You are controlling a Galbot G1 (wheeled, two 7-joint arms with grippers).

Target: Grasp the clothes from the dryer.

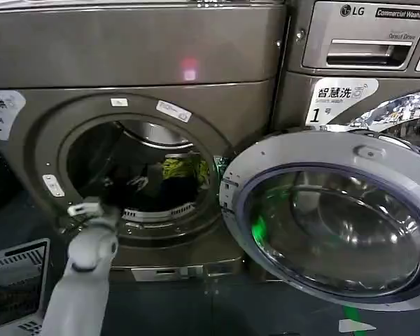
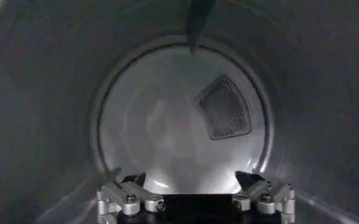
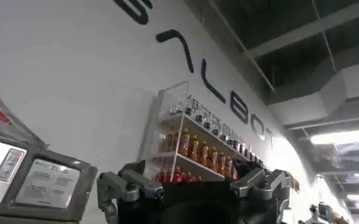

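Deep inside the dryer [image 1: 136, 77] drum, the clothes [image 1: 169, 175] lie ungrasped, its door [image 1: 329, 217] swung open. At the porthole's lower rim, the left gripper [image 2: 194, 193] reaches in, fingers [image 2: 123, 196] spread wide, empty; the right gripper [image 3: 194, 189] idles aloft, open.

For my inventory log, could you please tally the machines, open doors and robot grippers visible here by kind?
Bronze-grey dryer: 1
Silver LG washer: 1
Open glass door: 1
Grippers: 2, the left gripper inside the drum, the right gripper facing a wall
Total: 5
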